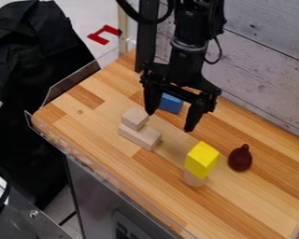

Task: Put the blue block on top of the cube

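Observation:
The black gripper [170, 121] hangs over the back middle of the wooden table, its two fingers spread wide. Between them, seen partly behind the gripper's frame, is the blue block [171, 104]; its upper part is hidden, and I cannot tell whether either finger touches it. A plain wooden cube [135, 117] rests on a longer wooden block [140, 136], left of and below the gripper. Toward the front right, a yellow cube-like block [202, 159] sits on a light wooden round piece [193, 179].
A dark red pear-shaped object [240, 158] stands right of the yellow block. A plank wall [264, 70] borders the table's back right side. Along the left and front edges of the table [93, 149] runs a clear raised rim.

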Robot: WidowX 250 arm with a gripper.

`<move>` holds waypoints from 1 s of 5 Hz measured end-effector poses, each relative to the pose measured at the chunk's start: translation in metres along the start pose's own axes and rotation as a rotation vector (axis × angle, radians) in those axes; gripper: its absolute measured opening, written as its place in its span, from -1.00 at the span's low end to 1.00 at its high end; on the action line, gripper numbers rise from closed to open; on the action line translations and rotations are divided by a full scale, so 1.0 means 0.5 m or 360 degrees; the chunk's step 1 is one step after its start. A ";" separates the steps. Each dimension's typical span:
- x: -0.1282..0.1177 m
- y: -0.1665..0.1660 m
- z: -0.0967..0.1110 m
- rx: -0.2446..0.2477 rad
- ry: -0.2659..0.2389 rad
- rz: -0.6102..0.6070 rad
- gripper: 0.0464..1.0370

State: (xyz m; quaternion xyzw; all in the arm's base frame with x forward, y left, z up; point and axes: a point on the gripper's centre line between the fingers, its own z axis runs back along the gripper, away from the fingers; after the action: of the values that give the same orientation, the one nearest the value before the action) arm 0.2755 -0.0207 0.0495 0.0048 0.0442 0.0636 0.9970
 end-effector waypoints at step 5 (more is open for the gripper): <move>0.083 0.014 0.036 -0.0329 -0.0168 0.0651 0.93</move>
State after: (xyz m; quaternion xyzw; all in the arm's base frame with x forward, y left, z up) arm 0.3173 -0.0086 0.0640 -0.0852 -0.0165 0.2681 0.9595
